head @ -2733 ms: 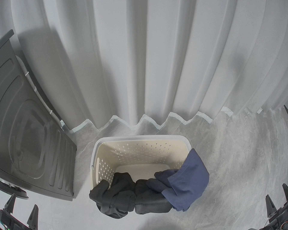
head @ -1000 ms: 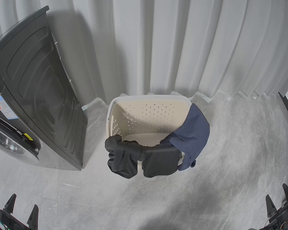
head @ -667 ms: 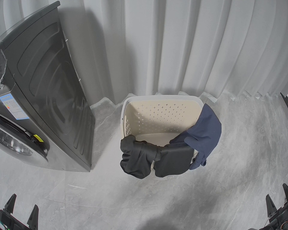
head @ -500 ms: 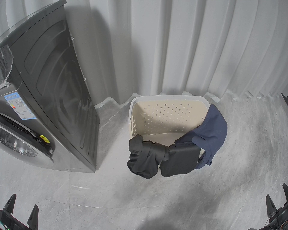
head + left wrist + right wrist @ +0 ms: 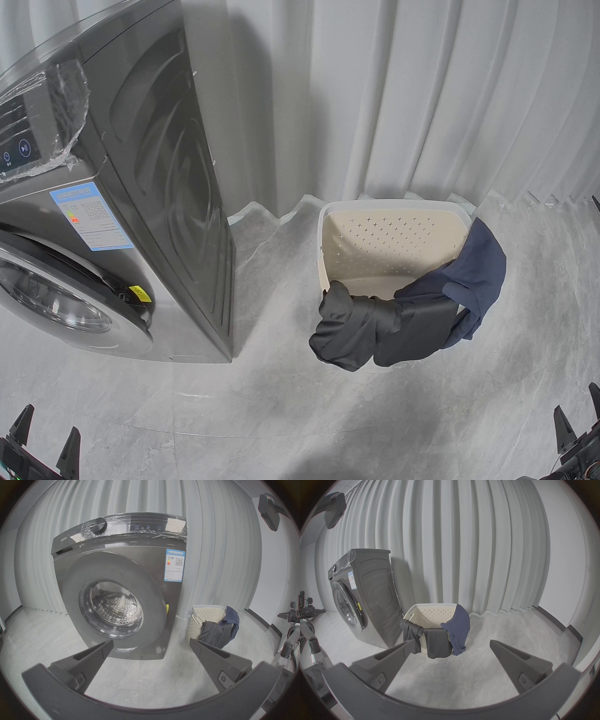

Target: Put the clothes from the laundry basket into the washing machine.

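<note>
A cream laundry basket (image 5: 394, 232) stands on the floor before a white curtain. Dark grey clothes (image 5: 369, 325) hang over its near rim and a navy garment (image 5: 478, 269) drapes its right corner. The grey washing machine (image 5: 125, 206) stands to the basket's left, its round door (image 5: 112, 608) ajar. My left gripper (image 5: 150, 645) is open and empty, far back from the machine, at the lower left corner (image 5: 44, 437) of the head view. My right gripper (image 5: 450, 645) is open and empty too, well short of the basket (image 5: 431, 614), at the lower right corner (image 5: 578, 419).
Pale grey marble floor (image 5: 281, 387) lies bare between me and the basket. The white curtain (image 5: 387, 94) closes off the back. A wall with a dark skirting (image 5: 556, 620) runs to the right of the basket.
The whole head view has swung left and pulled back: the washing machine's front has come into sight and the basket sits further right in the picture. Both grippers keep their places.
</note>
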You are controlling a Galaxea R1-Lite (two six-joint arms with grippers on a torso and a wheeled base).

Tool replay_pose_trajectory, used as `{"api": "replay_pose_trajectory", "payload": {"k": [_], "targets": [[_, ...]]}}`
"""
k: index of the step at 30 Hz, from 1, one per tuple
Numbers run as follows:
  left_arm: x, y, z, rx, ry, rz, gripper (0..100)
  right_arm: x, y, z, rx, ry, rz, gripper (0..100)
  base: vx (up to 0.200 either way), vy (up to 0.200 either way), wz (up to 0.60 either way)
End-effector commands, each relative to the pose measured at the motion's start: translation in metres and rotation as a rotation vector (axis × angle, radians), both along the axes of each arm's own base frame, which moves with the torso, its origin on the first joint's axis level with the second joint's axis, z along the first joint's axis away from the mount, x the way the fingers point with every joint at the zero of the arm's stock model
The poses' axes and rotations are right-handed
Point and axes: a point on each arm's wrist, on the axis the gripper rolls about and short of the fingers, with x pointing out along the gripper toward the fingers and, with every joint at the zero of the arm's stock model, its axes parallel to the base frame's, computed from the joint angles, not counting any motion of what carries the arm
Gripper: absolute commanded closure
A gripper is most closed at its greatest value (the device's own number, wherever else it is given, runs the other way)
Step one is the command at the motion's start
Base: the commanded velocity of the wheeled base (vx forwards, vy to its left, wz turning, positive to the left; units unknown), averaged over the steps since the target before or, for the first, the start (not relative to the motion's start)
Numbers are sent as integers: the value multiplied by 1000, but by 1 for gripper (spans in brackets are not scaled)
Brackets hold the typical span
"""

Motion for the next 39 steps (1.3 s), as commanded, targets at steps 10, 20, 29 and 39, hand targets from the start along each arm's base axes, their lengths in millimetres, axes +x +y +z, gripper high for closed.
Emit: {"api": "replay_pose_trajectory", "payload": {"k": [10,20,29,39], "targets": [[0,0,-4,0,0,0,0,0,0,-5,-1,3,1,0,0,200,0],[0,0,-4,0,0,2,0,0,0,-5,-1,3,1,0,0,140,0],[0,0,-4,0,0,0,0,0,0,-5,-1,3,1,0,-133,0,0],[0,0,-4,0,0,0,0,0,0,-5,-1,3,1,0,-60,0,0]]}}
